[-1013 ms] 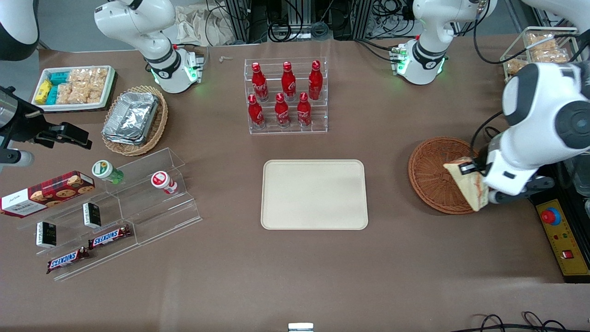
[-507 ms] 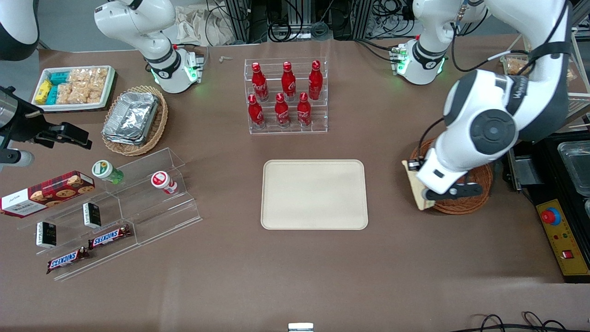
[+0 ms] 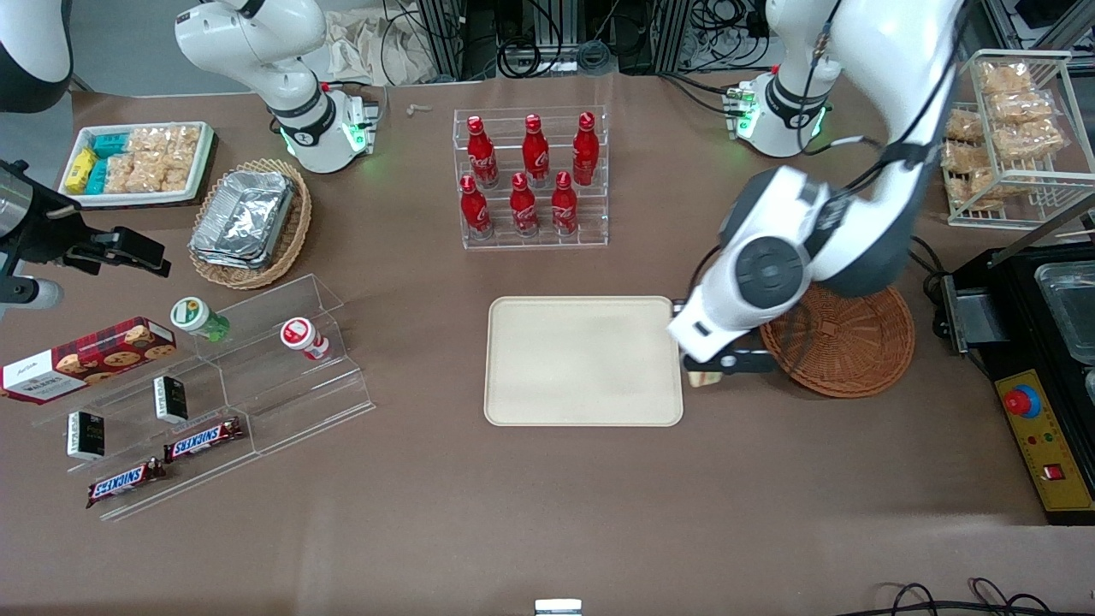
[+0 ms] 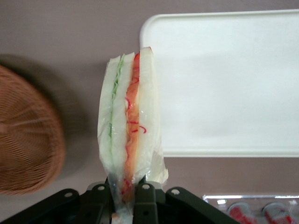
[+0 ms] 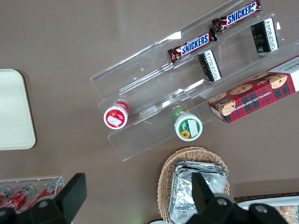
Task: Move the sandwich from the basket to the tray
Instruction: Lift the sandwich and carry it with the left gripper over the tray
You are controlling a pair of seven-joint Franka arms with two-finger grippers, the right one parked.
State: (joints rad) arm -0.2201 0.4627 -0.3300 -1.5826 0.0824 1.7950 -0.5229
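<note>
My left gripper (image 3: 703, 370) hangs above the table between the round reddish-brown basket (image 3: 843, 342) and the cream tray (image 3: 583, 359), at the tray's edge. It is shut on the sandwich (image 4: 129, 126), a wrapped white wedge with green, orange and red layers. In the left wrist view the gripper (image 4: 126, 198) pinches the wedge's thin end, with the tray (image 4: 224, 84) and the basket (image 4: 25, 144) on either side. In the front view only a small bit of the sandwich (image 3: 703, 377) shows under the arm. The basket holds nothing.
A clear rack of red bottles (image 3: 530, 175) stands farther from the front camera than the tray. Toward the parked arm's end are a tan oval basket with foil containers (image 3: 248, 221), a white snack tray (image 3: 137, 162) and acrylic steps with snacks (image 3: 214, 393). A wire rack (image 3: 1009, 128) stands near the working arm.
My left gripper has carried the sandwich down and sideways toward the tray, from over the basket to the tray's edge. The basket now stands uncovered.
</note>
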